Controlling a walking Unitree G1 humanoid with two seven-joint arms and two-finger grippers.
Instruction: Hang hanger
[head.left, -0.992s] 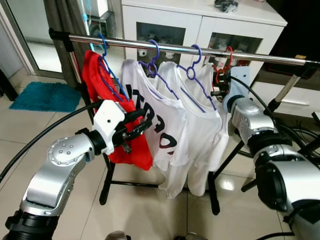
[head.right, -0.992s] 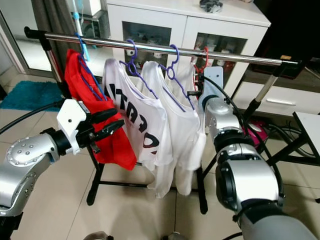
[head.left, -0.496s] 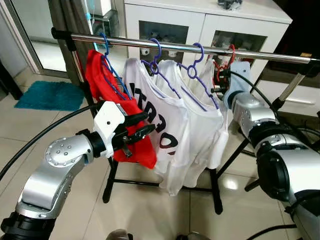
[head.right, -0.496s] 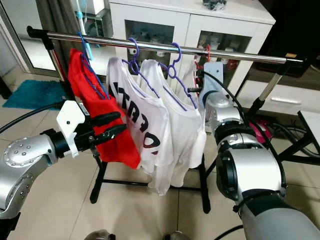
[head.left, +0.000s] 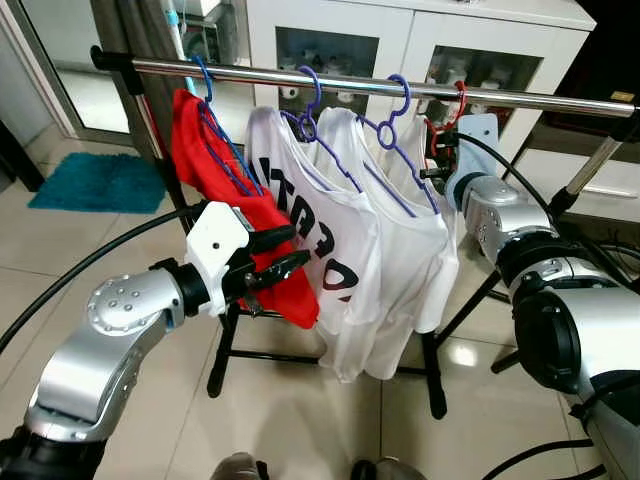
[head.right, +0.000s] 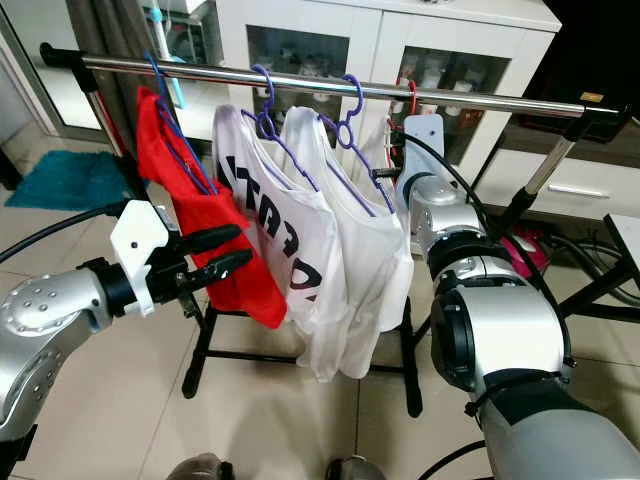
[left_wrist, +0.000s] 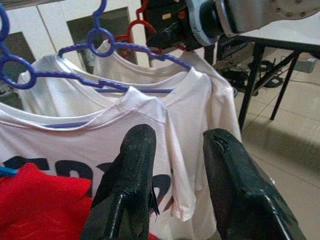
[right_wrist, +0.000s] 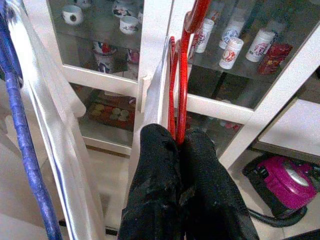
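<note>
A steel rail (head.left: 330, 87) runs across the upper part of the frame on a black stand. On it hang a red shirt (head.left: 235, 205) on a blue hanger (head.left: 212, 110) at upper left, then two white shirts (head.left: 330, 230) on purple hangers (head.left: 315, 110) at centre.

The red hanger (right_wrist: 179, 75) sits at upper right of centre, its hook (head.left: 458, 98) over the rail, just beside the last purple hanger. The right pincer (right_wrist: 178, 142) is closed on this red hanger; the wrist view shows both black fingers (right_wrist: 155, 165) pressed together around the red wire. A white garment edge (right_wrist: 157, 85) hangs against the hanger.

The left pincer (head.left: 280, 250) is at centre left, in front of the red shirt's lower part. Its fingers (left_wrist: 132, 165) are parted and hold nothing; they point toward the white shirts.

A white cabinet (head.left: 400, 30) with glass doors stands behind the rail. A teal mat (head.left: 90, 180) lies on the tiled floor (head.left: 300, 420) at left. A pink appliance (right_wrist: 290, 182) sits on the floor by the cabinet.
</note>
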